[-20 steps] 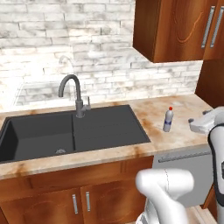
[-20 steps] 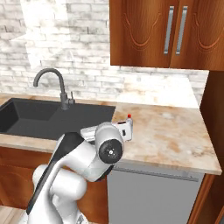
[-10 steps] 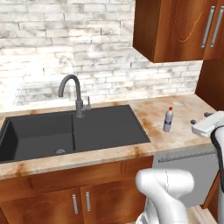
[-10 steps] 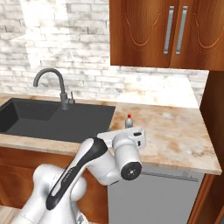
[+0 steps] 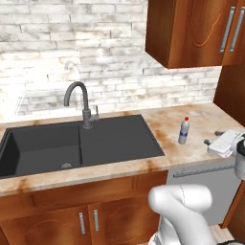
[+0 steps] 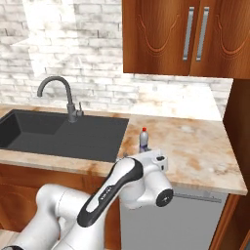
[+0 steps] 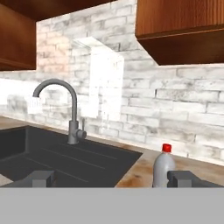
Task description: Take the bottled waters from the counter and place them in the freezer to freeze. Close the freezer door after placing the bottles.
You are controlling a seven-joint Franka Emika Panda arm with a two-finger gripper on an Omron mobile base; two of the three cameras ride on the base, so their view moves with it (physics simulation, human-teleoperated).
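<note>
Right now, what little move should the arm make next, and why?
Probably ease forward and a touch right toward the red-capped bottle. It stands upright on the counter beside the sink, ahead of the gripper, whose jaws stand open, off centre.

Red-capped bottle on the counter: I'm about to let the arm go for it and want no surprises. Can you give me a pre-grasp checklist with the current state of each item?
1. Red-capped bottle stands upright on the counter: ok.
2. End effector open: ok, fingers spread wide in the hand view.
3. End effector empty: ok, nothing between the fingers.
4. Bottle between the fingers: not ok, in the hand view it sits near the right finger, off centre and farther off.
5. Space around the bottle free: ok, sink edge lies apart from it.
6. Second, blue-capped bottle located: cannot tell.
</note>
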